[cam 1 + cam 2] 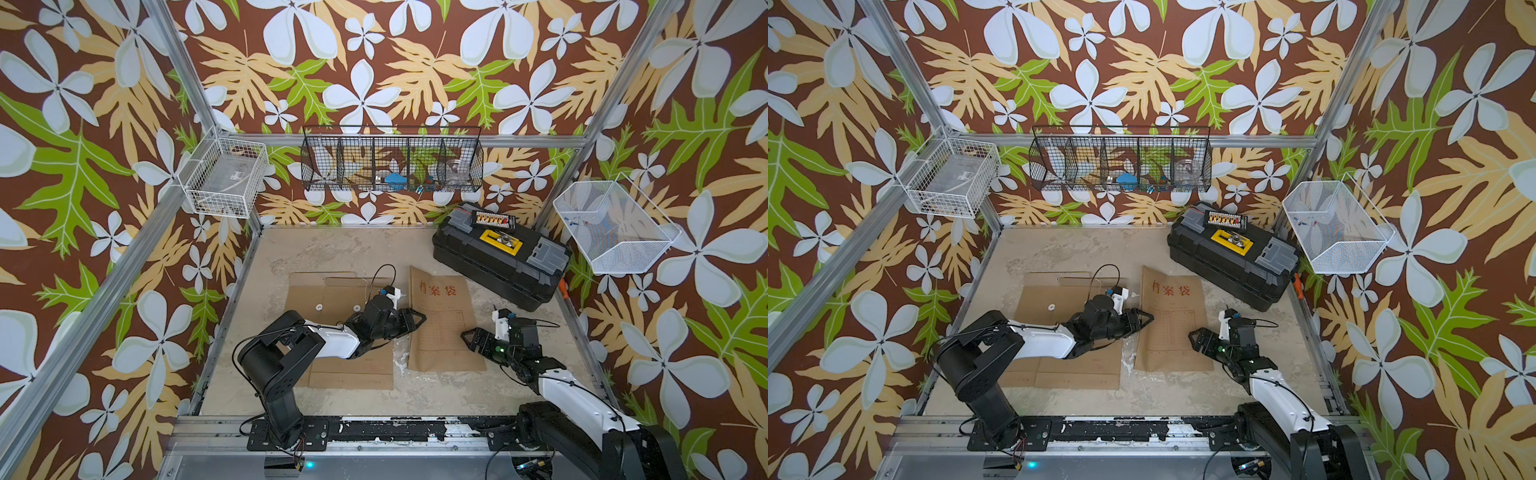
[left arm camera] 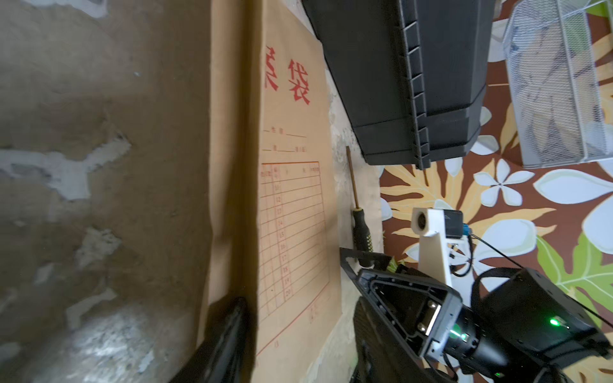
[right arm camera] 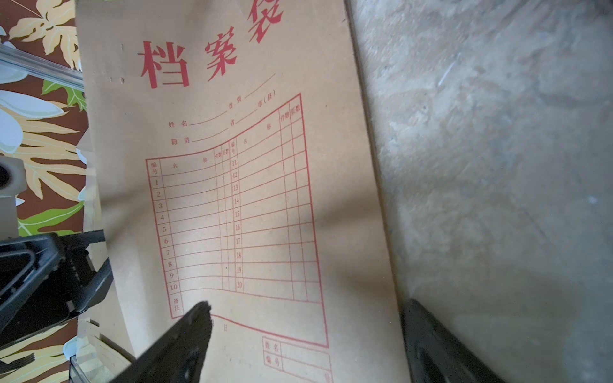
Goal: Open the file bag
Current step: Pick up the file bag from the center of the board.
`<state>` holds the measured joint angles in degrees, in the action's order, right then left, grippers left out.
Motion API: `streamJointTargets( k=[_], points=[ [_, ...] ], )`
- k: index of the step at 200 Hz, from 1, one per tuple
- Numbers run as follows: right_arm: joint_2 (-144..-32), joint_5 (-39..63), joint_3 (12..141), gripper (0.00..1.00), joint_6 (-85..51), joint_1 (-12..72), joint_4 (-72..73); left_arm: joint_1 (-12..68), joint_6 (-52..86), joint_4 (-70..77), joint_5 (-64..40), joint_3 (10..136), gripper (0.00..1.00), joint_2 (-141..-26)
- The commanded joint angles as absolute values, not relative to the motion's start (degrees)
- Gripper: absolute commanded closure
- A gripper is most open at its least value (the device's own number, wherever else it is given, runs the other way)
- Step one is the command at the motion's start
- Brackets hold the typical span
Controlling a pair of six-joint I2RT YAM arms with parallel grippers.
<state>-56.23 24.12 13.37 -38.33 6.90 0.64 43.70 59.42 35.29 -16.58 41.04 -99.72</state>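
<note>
At the printed file bag (image 1: 449,299), its edge is between the fingers of the part-open left claw (image 1: 417,318), hold unclear; the right claw (image 1: 467,338) is spread empty

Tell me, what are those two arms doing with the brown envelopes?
A two-armed robot is working on the file bag with red characters, lying face up on the table. The left gripper sits at one long edge; whether it has pinched it is unclear. The right gripper hangs open, straddling the opposite edge. A second file bag lies beside it, back up.
</note>
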Motion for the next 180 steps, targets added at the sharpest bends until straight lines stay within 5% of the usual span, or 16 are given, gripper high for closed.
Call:
streamJointTargets(
  k=[1,34,117,180],
  points=[
    [-56.86,25.41,13.1,0.09,-39.81,7.33,-6.33,43.86,56.33,28.56,-15.82,42.35,0.46,-100.19],
    [-57.17,25.3,12.93,0.09,-39.98,7.58,-5.89,43.86,55.86,28.22,-15.76,42.54,0.55,-100.28],
    [-54.06,22.56,16.03,0.09,-38.67,7.67,-10.5,43.86,52.46,22.82,-13.12,43.98,1.0,-98.05],
    [-45.73,13.73,28.95,0.03,-35.16,7.7,-18.72,43.86,41.01,5.33,-5.89,48.16,1.0,-81.41]
  ],
)
